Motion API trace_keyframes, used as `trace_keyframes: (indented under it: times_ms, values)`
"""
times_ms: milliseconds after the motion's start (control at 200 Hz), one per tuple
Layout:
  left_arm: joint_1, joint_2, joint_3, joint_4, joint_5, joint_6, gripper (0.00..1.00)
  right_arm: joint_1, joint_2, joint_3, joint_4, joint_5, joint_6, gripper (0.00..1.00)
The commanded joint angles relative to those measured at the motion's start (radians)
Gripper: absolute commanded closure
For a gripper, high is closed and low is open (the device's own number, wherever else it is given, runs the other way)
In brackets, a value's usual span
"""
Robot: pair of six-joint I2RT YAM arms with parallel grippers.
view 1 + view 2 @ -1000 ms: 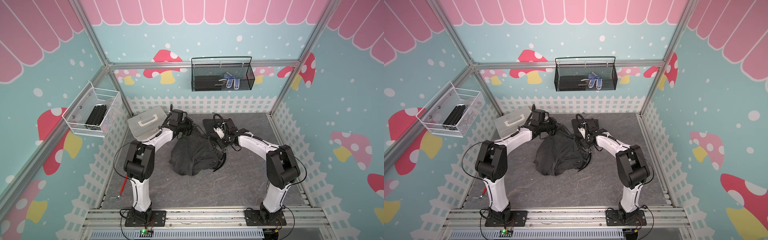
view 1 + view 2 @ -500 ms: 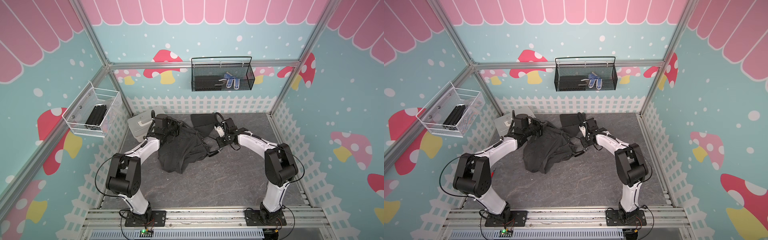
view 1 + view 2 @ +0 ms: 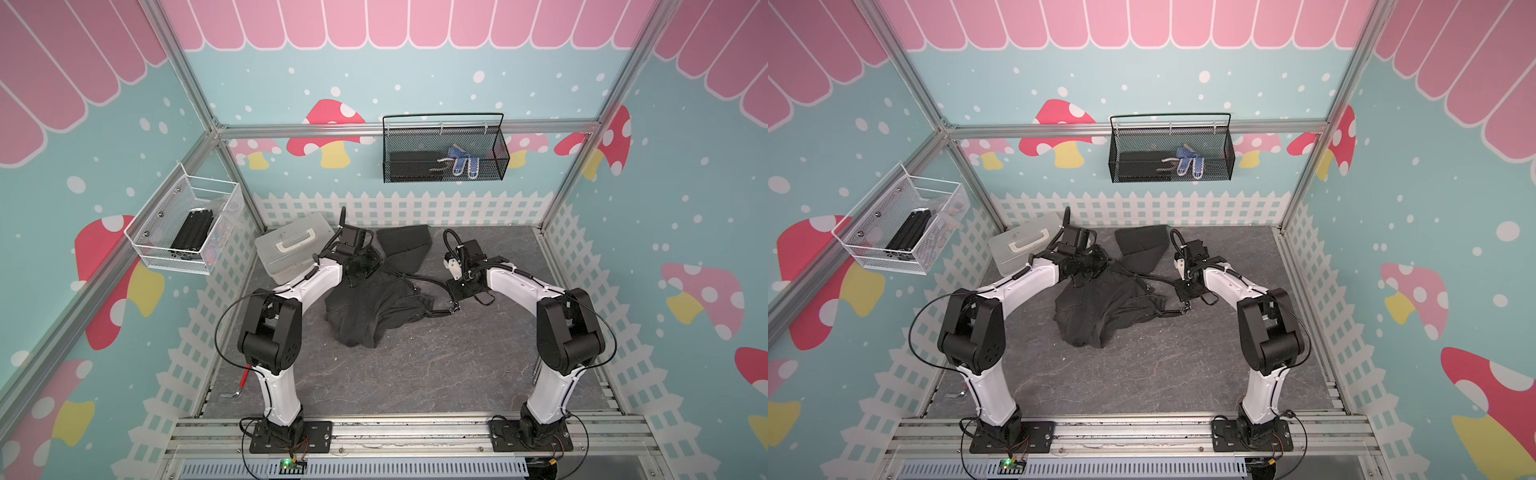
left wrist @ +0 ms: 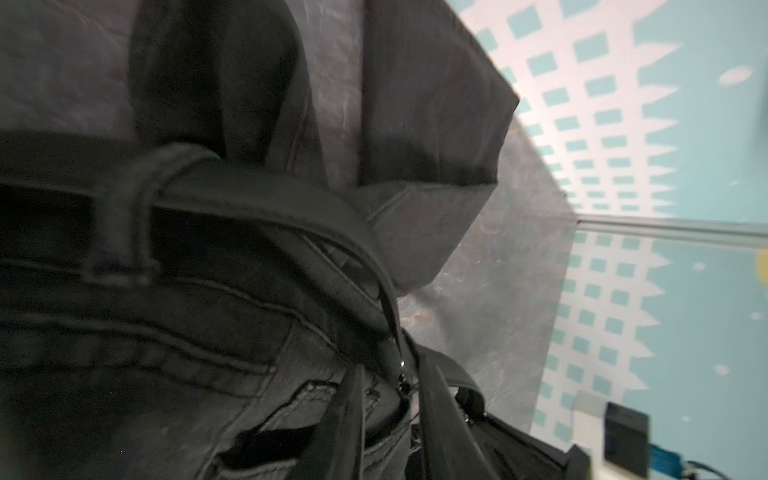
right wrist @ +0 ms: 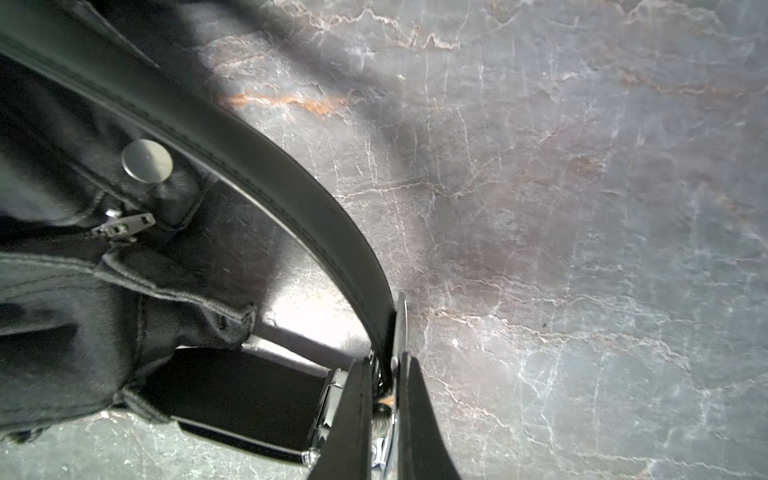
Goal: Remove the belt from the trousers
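Item: trousers (image 3: 374, 307) (image 3: 1100, 307). Dark charcoal denim, crumpled in a heap on the bench (image 3: 415, 374), just off centre toward 10 o'clock, with the leg ends spread toward 12 o'clock. The right wrist view shows the fly's metal button (image 5: 146, 160) and zip pull (image 5: 122, 226).

Item: belt (image 3: 432, 283) (image 5: 270, 174). Black strap, partly in the waistband. The left wrist view shows it passing under a belt loop (image 4: 124, 216). In both top views two strands leave the heap at 3 o'clock and meet at the right end effector. The silver buckle (image 5: 330, 399) sits low over the bench beside the gripping fingers.

Item: right end effector (image 5: 384, 399) (image 3: 455, 306). Clenched on the belt at its buckle end, at 3 o'clock of the heap.

Item: left end effector (image 4: 392, 374) (image 3: 363, 266). At 11 o'clock of the heap, at the waistband denim. Its fingers (image 4: 345, 424) stand slightly parted. Whether they pinch the cloth cannot be told.

Item: grey case (image 3: 289, 249) with handle. In the 10 o'clock corner of the bench, just beside the left arm.

Item: black mesh basket (image 3: 444, 153) on the wall at 12 o'clock, and white wire basket (image 3: 187, 226) on the wall at 9 o'clock.
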Motion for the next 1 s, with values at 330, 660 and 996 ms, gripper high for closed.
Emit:
trace_keyframes:
  times_ms: [330,660,996]
  values:
    - [-0.259,0.126,0.085,0.061,-0.046,-0.320,0.71,0.006,0.001,-0.013,-0.032,-0.014,0.000,1.00]
    - [-0.267,0.297,0.240,0.089,-0.068,-0.376,0.71,0.005,-0.033,-0.044,0.002,-0.040,-0.010,1.00]
    - [-0.277,0.266,0.249,0.086,0.030,-0.383,0.72,0.006,-0.003,-0.038,-0.003,-0.026,-0.045,1.00]
